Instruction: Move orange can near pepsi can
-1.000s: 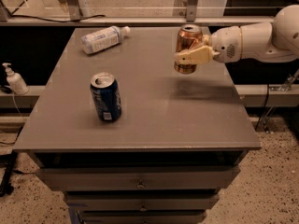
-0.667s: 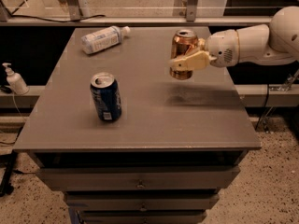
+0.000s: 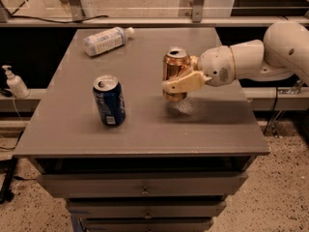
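Gripping orange can (image 3: 175,67) in hand (image 3: 177,84), closed tight round its lower half, w/ one cream finger (image 3: 189,81) laid across the front. Holding it upright, silver top & tab opening facing up, over mid-tabletop (image 3: 145,129), somewhat right of centre. Appears lifted just clear of the surface, w/ a dark shadow directly beneath; cannot rule out light contact at the base. Reaching in from the right side via white arm (image 3: 251,59), wrist approx. level w/ the can's middle.

Standing upright to the left & a little nearer the front edge: pepsi can (image 3: 109,100), dark blue, silver top, small white label marks low on the side. Set apart from orange can, w/ bare grey surface between the two; not touching.

Lying on its side near the back-left corner: clear plastic bottle (image 3: 105,39), white cap pointing right, pale label round the body. Well apart from both cans.

Sitting off the tabletop at far left, on a lower ledge: white pump bottle (image 3: 14,81). Below the front edge: grey drawers (image 3: 145,190) w/ small metal pulls. Showing at lower right: speckled floor (image 3: 285,192). Running along the back, beyond the far edge: a metal rail w/ upright posts.
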